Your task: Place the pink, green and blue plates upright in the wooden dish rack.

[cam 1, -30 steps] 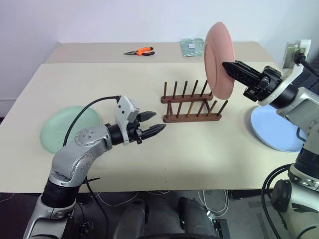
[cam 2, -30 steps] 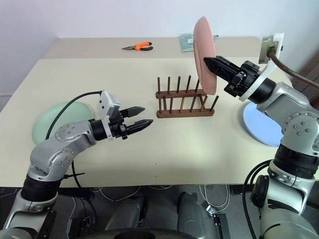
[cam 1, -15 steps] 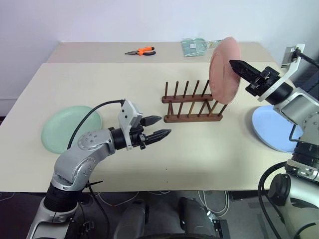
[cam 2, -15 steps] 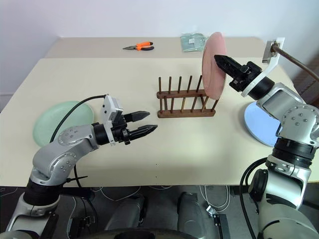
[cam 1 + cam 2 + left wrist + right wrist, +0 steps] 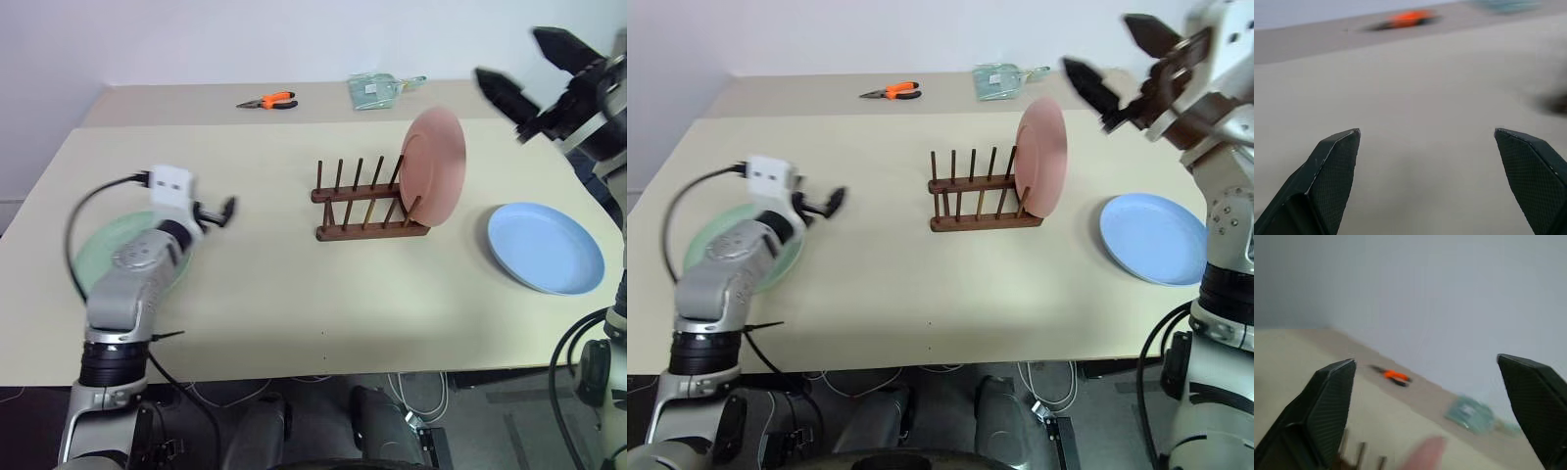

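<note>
Plates number three: pink plate [image 5: 433, 164] racked, two flat; both hands released.

The rack [image 5: 370, 202] is dark brown wood with thin round pegs, and the pink plate [image 5: 432, 165], green plate [image 5: 96, 257] and blue plate [image 5: 545, 247] all look like smooth matt plastic. The table [image 5: 294, 294] has a plain matt beige top. The pliers [image 5: 267, 100] have orange grips that look rubbery, and the black fingers [image 5: 1327, 171] carry a fine cross-hatched texture.
</note>
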